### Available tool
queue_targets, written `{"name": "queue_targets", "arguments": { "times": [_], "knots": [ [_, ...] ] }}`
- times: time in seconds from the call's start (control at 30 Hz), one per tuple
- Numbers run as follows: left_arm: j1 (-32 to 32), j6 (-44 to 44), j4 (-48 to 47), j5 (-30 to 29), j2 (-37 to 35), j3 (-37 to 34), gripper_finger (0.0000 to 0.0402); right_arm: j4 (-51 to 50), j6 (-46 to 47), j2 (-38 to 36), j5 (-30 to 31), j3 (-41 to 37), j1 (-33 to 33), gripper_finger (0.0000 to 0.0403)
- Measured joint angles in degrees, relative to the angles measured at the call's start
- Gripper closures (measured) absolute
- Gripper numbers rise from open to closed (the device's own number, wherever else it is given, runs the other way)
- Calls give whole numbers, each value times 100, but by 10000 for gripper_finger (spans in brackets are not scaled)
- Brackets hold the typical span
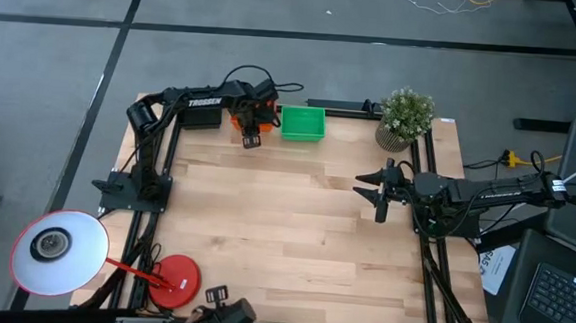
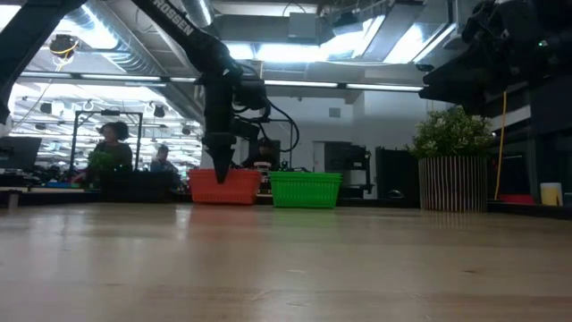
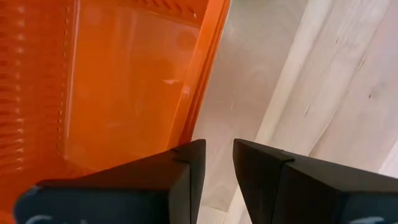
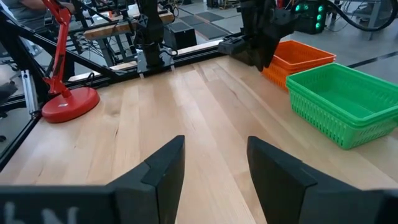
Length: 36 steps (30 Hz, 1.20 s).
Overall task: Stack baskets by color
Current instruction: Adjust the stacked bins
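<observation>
An orange basket [image 1: 236, 121] and a green basket [image 1: 302, 122] stand side by side on their bottoms at the table's far edge, also seen in the low view as orange basket [image 2: 223, 188] and green basket [image 2: 305, 190]. My left gripper [image 1: 251, 139] points down at the orange basket's near wall, open by a narrow gap with only bare table showing between its fingers [image 3: 217, 165]. The arm hides most of the basket from above. My right gripper [image 1: 372, 188] waits open, above the table near its right edge. My left gripper comes from above at the rim of the orange basket's near wall [image 3: 202, 81]. The rim runs under one fingertip [image 3: 189, 155], while the other fingertip is outside the basket over the table. I cannot tell whether a finger touches the wall.
A potted plant [image 1: 406, 119] stands at the far right corner, right of the green basket. A red lamp base [image 1: 174, 280] with a white lamp head [image 1: 54, 250] is at the near left corner. People sit beyond the table [image 2: 112, 152]. The table's middle is bare wood [image 1: 284, 221].
</observation>
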Motion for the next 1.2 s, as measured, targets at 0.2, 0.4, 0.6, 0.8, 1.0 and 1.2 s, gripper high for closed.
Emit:
{"name": "queue_targets", "arguments": {
  "times": [0.2,0.4,0.6,0.8,1.0,1.2],
  "knots": [
    [-119,-25,-2,91,2,0,322,0,-2,0,0,0,0,229],
    [-309,-23,-316,114,2,0,322,-2,0,0,-118,0,1,229],
    [-425,-153,-427,122,-9,0,321,0,5,0,-151,0,2,229],
    [-812,-326,-1157,57,-409,22,323,46,16,166,-7,273,0,229],
    [-1280,-924,-2204,87,-1383,44,339,-796,-716,1178,-2,1645,-215,229],
    [-1537,-1280,-2338,93,-2379,48,353,-2333,-839,2864,-114,3113,-1124,229]
  ]
}}
